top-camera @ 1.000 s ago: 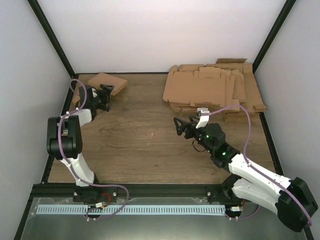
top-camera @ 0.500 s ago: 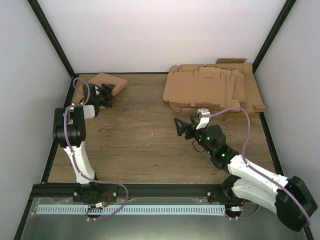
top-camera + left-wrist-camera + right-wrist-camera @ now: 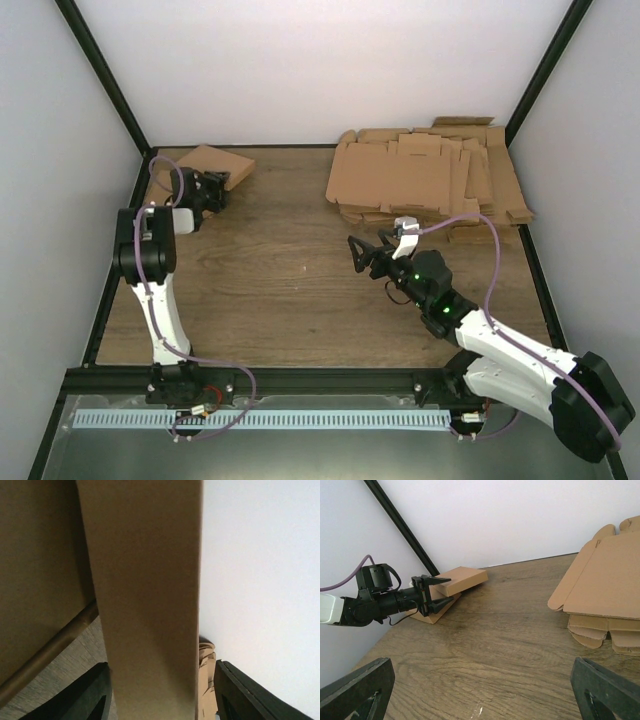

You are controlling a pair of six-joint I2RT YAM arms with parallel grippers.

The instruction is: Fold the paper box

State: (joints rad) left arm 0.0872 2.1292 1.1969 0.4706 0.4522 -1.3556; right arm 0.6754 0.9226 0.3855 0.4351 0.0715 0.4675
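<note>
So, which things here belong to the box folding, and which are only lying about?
In the job: paper box, far left corner; left gripper, jaws around its edge; stack of flat cardboard blanks, far right.
Lying about: right gripper, open, holding nothing.

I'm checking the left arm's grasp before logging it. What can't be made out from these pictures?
1. Left wrist view: the folded box runs down the middle of the frame, blurred, its ends cut off by the edges.
2. Sheets in the cardboard stack: lower ones hidden under the top sheet.
</note>
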